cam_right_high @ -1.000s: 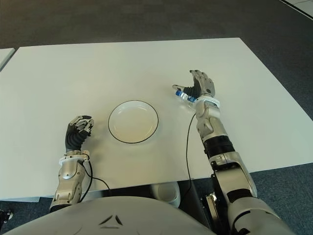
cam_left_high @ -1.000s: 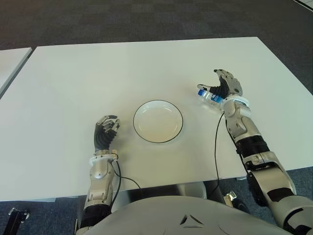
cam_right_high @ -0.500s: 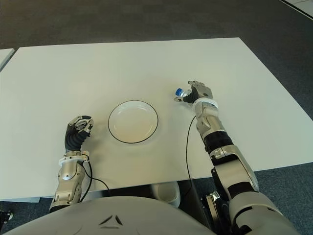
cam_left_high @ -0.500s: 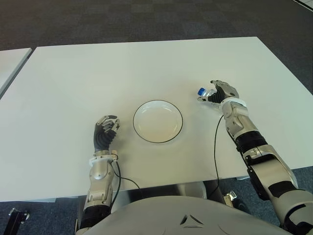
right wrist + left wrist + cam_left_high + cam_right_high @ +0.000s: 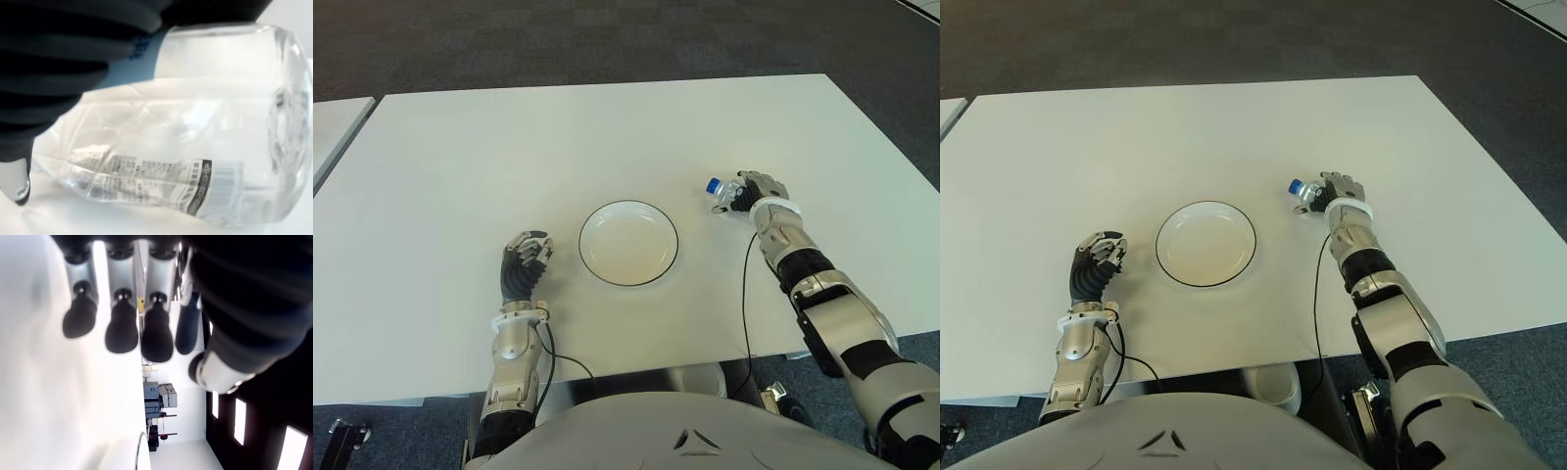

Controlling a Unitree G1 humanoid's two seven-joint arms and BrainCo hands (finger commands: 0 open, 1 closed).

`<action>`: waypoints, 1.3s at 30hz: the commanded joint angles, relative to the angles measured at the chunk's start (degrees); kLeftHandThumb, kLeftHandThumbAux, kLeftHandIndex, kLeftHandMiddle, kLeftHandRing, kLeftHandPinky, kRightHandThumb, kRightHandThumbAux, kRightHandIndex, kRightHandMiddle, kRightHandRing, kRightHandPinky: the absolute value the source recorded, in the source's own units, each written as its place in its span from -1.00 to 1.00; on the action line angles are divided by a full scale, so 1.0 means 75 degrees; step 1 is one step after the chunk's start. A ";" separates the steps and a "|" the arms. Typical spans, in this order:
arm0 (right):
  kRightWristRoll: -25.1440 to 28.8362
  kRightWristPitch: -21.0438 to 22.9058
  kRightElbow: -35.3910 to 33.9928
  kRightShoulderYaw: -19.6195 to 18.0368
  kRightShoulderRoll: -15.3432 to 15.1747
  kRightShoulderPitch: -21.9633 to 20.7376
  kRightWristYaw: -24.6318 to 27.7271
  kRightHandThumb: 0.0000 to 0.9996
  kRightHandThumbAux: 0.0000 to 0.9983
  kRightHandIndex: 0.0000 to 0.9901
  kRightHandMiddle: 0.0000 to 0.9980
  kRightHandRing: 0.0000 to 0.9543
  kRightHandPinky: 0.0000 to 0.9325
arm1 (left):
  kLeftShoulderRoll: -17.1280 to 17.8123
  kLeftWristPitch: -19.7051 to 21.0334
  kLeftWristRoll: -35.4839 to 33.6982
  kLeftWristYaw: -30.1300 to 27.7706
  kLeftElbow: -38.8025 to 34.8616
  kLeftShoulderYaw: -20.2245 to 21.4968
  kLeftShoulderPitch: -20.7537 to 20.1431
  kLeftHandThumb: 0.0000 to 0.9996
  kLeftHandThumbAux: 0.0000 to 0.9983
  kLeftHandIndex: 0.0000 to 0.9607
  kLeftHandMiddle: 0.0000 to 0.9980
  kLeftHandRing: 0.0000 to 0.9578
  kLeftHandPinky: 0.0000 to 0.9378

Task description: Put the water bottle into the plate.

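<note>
The clear water bottle (image 5: pixel 725 193) with a blue cap (image 5: pixel 713 183) lies on its side on the white table (image 5: pixel 509 147), a short way right of the plate. My right hand (image 5: pixel 747 191) is down on it, still open around its body; in the right wrist view black fingers (image 5: pixel 58 63) reach over the bottle (image 5: pixel 195 147), whose label faces the camera. The white plate (image 5: pixel 628 243) with a dark rim sits at the table's middle with nothing in it. My left hand (image 5: pixel 524 262) shows left of the plate, fingers loosely bent and holding nothing.
A second white table's corner (image 5: pixel 333 122) shows at the far left. Dark carpet lies beyond the table's far edge. A black cable (image 5: pixel 746 294) runs along my right forearm to the table's front edge.
My right hand, raised and open behind the bottle a second ago, has come down to it, its fingers still open. The left hand has not moved.
</note>
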 commanded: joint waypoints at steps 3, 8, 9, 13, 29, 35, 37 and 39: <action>0.0212 -0.0104 0.0726 0.0202 0.0288 0.0219 0.0077 -0.21 0.11 -1.00 -1.00 -1.00 -1.00 | -0.0009 0.0340 -0.0048 -0.0040 -0.0135 0.0008 0.0058 0.40 0.44 -0.10 0.50 0.59 0.61; 0.0299 -0.0110 0.1014 0.0273 0.0322 0.0253 0.0109 -0.21 0.14 -1.00 -1.00 -1.00 -1.00 | 0.0004 0.0256 0.0016 -0.0003 -0.0119 0.0010 0.0049 0.41 0.44 -0.10 0.51 0.59 0.64; 0.0317 -0.0118 0.1082 0.0278 0.0330 0.0256 0.0107 -0.21 0.15 -1.00 -1.00 -1.00 -1.00 | 0.0010 0.0210 0.0030 -0.0001 -0.0105 0.0007 0.0045 0.41 0.44 -0.10 0.51 0.60 0.64; 0.0367 -0.0122 0.1328 0.0285 0.0379 0.0240 0.0131 -0.20 0.17 -1.00 -1.00 -1.00 -1.00 | 0.0009 0.0228 0.0034 -0.0005 -0.0127 0.0004 0.0045 0.41 0.44 -0.10 0.52 0.60 0.64; 0.0622 0.0002 0.2133 0.0219 0.0616 0.0160 -0.0007 -0.39 0.29 -0.68 -0.44 -0.46 -0.41 | 0.0095 0.0019 -0.0051 -0.0158 -0.0069 0.0000 0.0019 0.40 0.44 -0.10 0.53 0.62 0.65; 0.0888 0.0200 0.2144 -0.0020 0.0671 0.0142 -0.0044 -0.38 0.39 -0.20 -0.10 -0.13 -0.05 | 0.0099 0.0042 -0.0038 -0.0162 -0.0111 0.0005 0.0030 0.40 0.44 -0.10 0.54 0.63 0.67; 0.0964 0.0235 0.2147 -0.0082 0.0681 0.0145 -0.0062 -0.40 0.45 -0.08 -0.03 -0.06 0.05 | 0.0100 0.0057 -0.0040 -0.0163 -0.0120 0.0006 0.0033 0.40 0.44 -0.10 0.55 0.64 0.67; 0.1003 0.0252 0.2149 -0.0111 0.0686 0.0146 -0.0074 -0.41 0.49 -0.03 0.00 -0.01 0.10 | 0.0100 0.0068 -0.0040 -0.0163 -0.0126 0.0006 0.0034 0.40 0.44 -0.10 0.55 0.64 0.67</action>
